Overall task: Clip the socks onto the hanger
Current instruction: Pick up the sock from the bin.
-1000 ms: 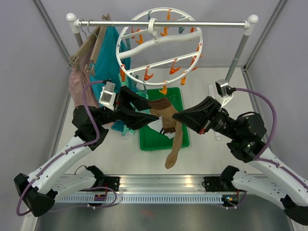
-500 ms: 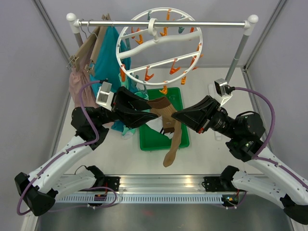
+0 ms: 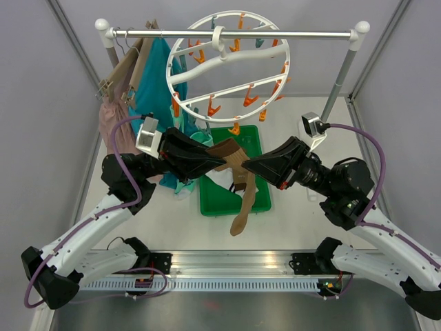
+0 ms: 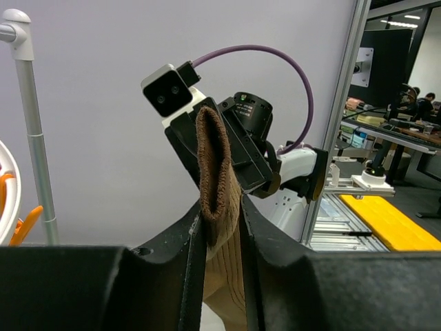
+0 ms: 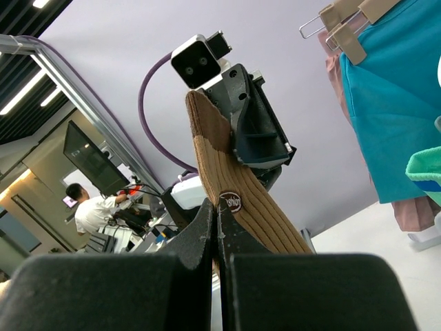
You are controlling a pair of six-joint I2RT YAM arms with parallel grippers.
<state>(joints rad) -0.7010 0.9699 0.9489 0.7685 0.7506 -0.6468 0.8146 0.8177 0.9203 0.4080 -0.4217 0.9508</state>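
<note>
A plain brown sock (image 3: 242, 207) is held between both grippers above the green tray (image 3: 256, 141), its foot hanging down over the tray's near edge. My left gripper (image 3: 219, 157) is closing on the darker cuff, seen upright between its fingers in the left wrist view (image 4: 219, 200). My right gripper (image 3: 246, 167) is shut on the sock's ribbed leg beside a small round label (image 5: 231, 202). The white ring hanger (image 3: 227, 65) with orange and teal pegs hangs on the rail above and behind. A white sock (image 3: 222, 178) lies in the tray. A mint sock (image 3: 181, 183) shows under the left arm.
A metal rail (image 3: 289, 33) on two posts spans the back. A teal garment (image 3: 162, 76) and a pink garment (image 3: 110, 121) hang on tan hangers at its left end. The teal garment also shows in the right wrist view (image 5: 393, 103). Grey walls close both sides.
Both grippers have stayed about where they were. The hanging foot has swung leftward.
</note>
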